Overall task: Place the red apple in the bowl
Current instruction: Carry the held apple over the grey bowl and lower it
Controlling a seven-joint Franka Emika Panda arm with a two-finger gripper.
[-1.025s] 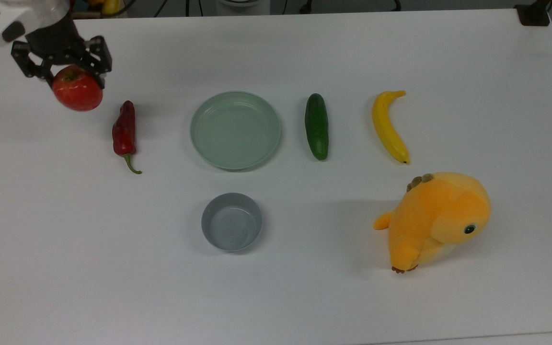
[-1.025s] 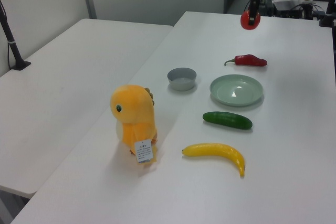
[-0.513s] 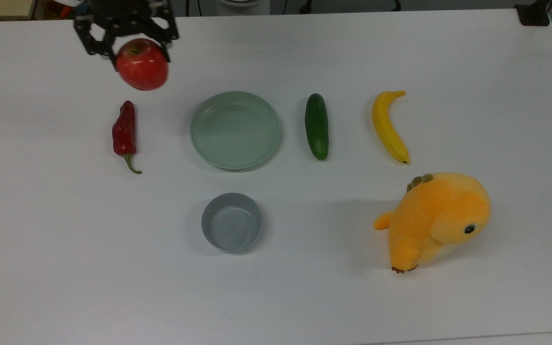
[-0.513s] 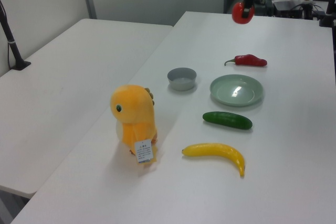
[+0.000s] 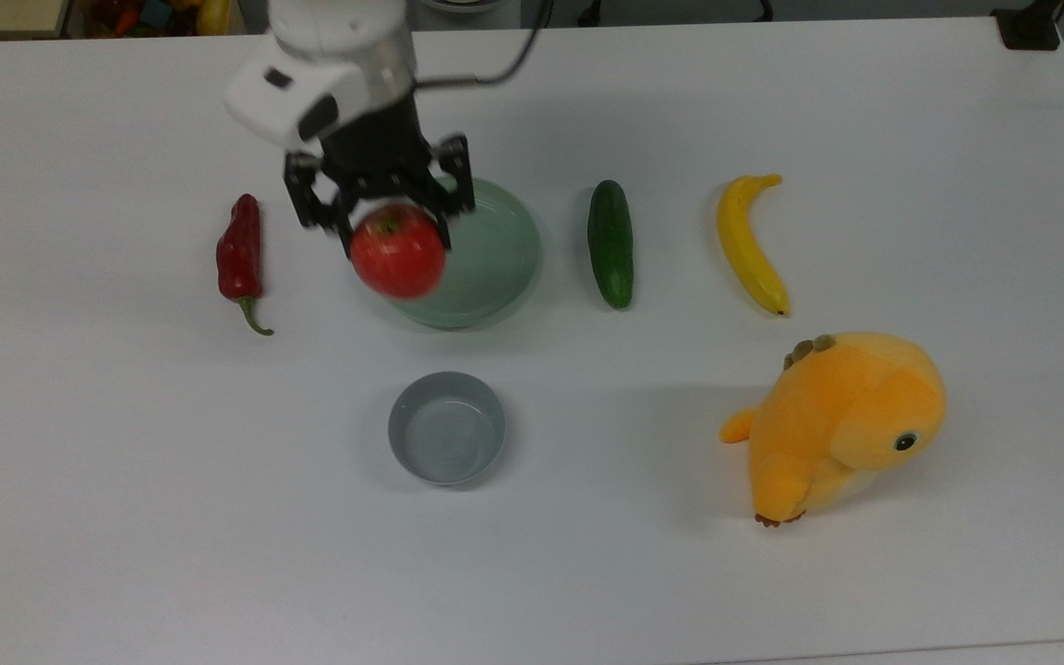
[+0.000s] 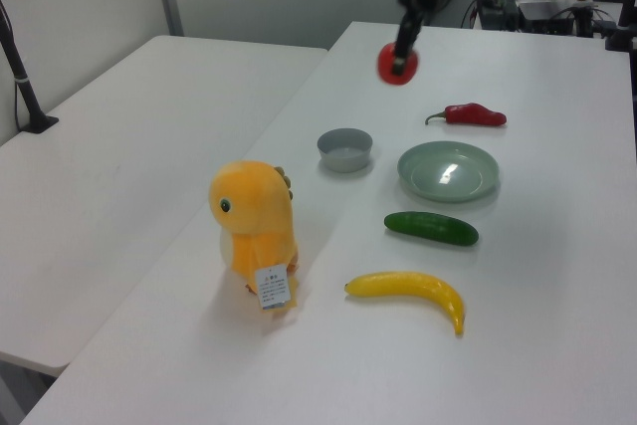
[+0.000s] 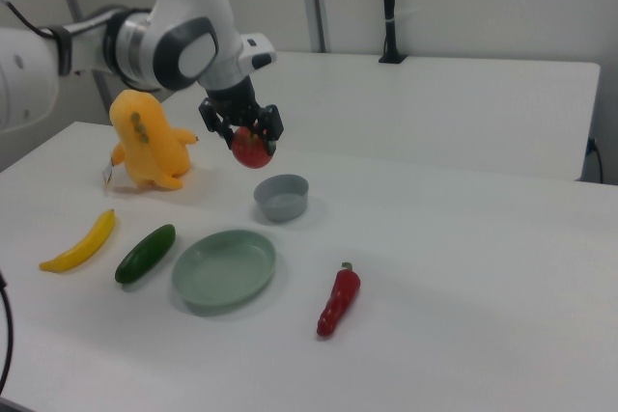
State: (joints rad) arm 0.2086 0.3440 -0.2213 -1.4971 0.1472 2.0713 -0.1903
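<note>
The jaws [image 5: 393, 217] are clenched on the red apple [image 5: 398, 251], holding it in the air above the desk [image 5: 126, 462], apart from the empty grey bowl [image 5: 446, 428].

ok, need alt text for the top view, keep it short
A robot arm's pincer holds a red apple in the air over the near-left edge of a green plate, short of the empty grey bowl below it. Also on the white table: a red chilli, a cucumber, a banana and an orange plush toy.
</note>
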